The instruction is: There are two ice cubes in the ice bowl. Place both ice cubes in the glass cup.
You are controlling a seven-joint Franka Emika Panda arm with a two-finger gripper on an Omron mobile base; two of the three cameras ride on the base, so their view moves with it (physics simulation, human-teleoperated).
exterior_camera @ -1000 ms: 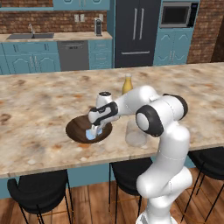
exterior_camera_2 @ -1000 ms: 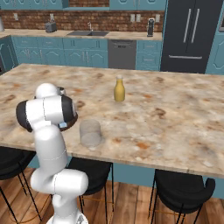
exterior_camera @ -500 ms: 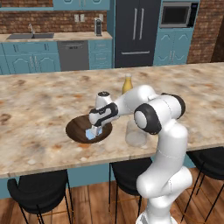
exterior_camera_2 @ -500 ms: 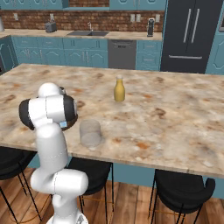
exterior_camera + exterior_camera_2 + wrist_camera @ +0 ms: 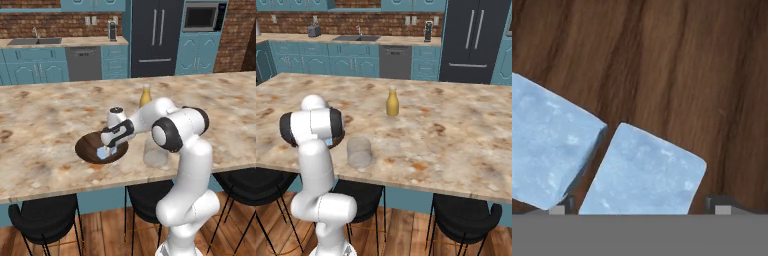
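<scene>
The ice bowl (image 5: pixel 83 145), wide, shallow and of dark wood, sits near the front edge of the counter. Two pale blue ice cubes lie side by side on its grained floor, one (image 5: pixel 644 172) in the middle and the other (image 5: pixel 547 147) to its left. My gripper (image 5: pixel 108 148) reaches down into the bowl and stands open. In the hand view the gripper (image 5: pixel 642 206) straddles the middle cube, a dark fingertip (image 5: pixel 721 203) on each side with small gaps. The glass cup (image 5: pixel 155 153) stands upright just right of the bowl, also clear in the right base view (image 5: pixel 359 152).
A yellow bottle (image 5: pixel 145 95) with a white cap stands behind the bowl and cup, further in on the counter (image 5: pixel 456 135). Black stools (image 5: pixel 42 220) sit under the counter's front edge. Cabinets, sink and fridge line the far wall.
</scene>
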